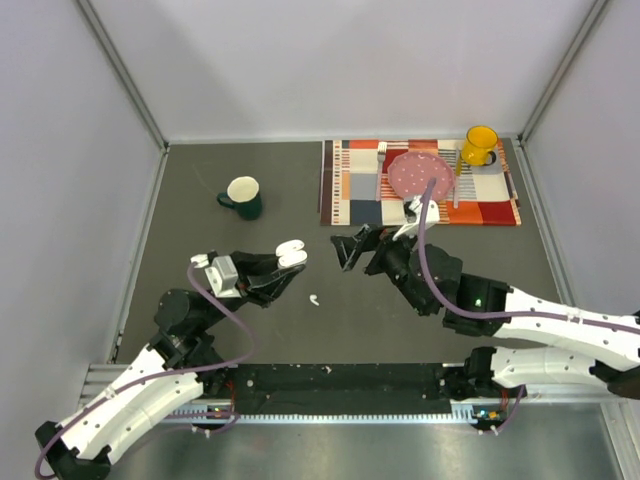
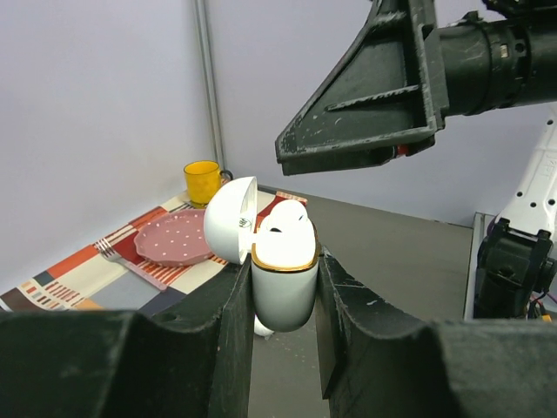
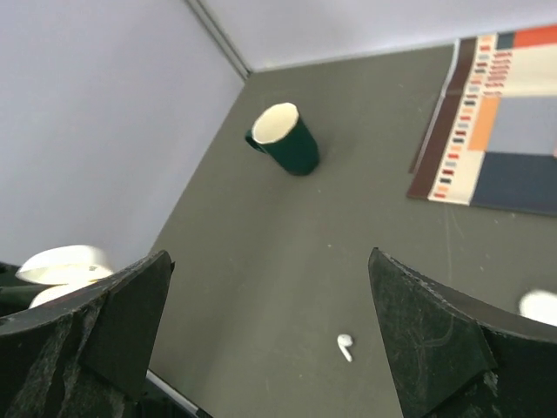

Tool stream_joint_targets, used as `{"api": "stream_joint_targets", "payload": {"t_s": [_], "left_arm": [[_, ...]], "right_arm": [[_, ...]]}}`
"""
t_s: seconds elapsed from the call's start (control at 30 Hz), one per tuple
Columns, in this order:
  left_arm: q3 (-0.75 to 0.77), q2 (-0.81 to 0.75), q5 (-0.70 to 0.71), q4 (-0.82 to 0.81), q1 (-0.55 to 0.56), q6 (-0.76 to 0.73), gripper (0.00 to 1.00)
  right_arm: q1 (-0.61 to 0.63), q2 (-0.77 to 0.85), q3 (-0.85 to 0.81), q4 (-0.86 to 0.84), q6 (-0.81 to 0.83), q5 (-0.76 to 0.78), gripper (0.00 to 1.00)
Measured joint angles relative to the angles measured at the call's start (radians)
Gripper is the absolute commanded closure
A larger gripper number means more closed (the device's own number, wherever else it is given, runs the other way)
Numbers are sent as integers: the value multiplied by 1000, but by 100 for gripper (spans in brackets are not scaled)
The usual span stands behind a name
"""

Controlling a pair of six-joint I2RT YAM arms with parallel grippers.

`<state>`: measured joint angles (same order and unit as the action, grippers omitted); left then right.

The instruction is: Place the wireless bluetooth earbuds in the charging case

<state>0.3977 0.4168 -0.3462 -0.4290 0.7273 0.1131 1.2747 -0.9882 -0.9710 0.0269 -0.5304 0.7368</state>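
My left gripper [image 1: 288, 262] is shut on the white charging case [image 2: 284, 287], held upright above the table with its lid [image 2: 229, 219] swung open. One white earbud [image 2: 287, 218] sits in the case's gold-rimmed mouth. Another earbud [image 1: 314, 299] lies loose on the dark table, just right of and below the case; in the right wrist view this earbud [image 3: 345, 347] lies between and below the fingers. My right gripper [image 1: 352, 248] hangs open and holds nothing, close to the right of the case, and one of its fingers [image 2: 374, 96] looms over the case.
A dark green mug [image 1: 243, 197] stands at the back left. A striped placemat [image 1: 490, 212] at the back right carries a pink plate [image 1: 420, 175], cutlery and a yellow mug [image 1: 480, 145]. Grey walls enclose the table.
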Motion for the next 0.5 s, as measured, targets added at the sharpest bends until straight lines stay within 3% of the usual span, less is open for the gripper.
{"api": "stream_joint_targets", "payload": {"t_s": [0.23,0.5], "left_arm": [[0,0,-4,28,0,-8,100],[0,-46,38,97,0,1,100]], "right_arm": [[-104,70,0,274,-207,-28,1],[-317,116,7,510,-353,-270,1]]}}
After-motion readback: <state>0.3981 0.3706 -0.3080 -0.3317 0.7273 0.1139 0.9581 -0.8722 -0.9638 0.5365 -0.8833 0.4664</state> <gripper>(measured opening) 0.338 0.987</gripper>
